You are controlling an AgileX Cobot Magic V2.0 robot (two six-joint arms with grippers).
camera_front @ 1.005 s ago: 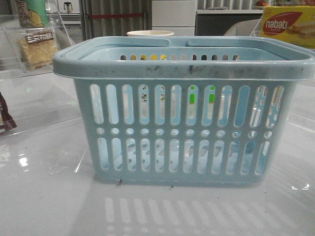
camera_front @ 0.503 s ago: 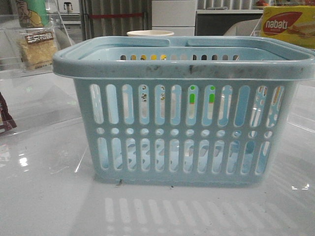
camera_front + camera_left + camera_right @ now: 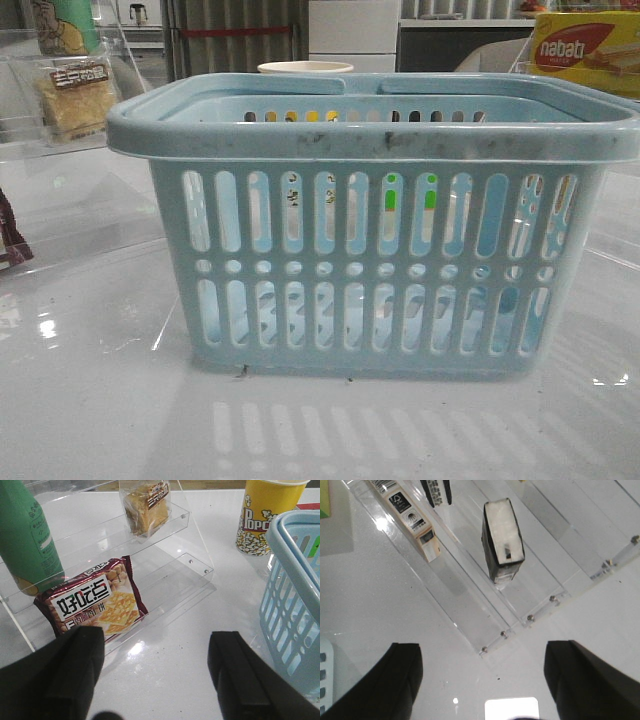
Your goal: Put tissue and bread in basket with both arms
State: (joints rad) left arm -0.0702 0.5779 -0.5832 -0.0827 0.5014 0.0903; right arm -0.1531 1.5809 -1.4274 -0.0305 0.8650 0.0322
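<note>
Here, the large light blue slotted plastic basket stands upright at the middle of the glossy white worktop, nothing of the task visibly inside it. The pale yellow slice of bread in its clear packet with a brown label stands on an upper step of a clear acrylic tiered shelf, to the basket's left and behind it. Below it on the same shelf lean a dark red-brown cracker packet and a green bottle. A yellow popcorn cup stands just behind the basket. The small, nearly black tissue pack with a white face stands on end on a second clear shelf, beside a pale printed carton. The left gripper hovers over bare worktop before the cracker packet, jaws released and holding nothing. The right gripper hangs before the tissue shelf, jaws likewise spread wide.
</note>
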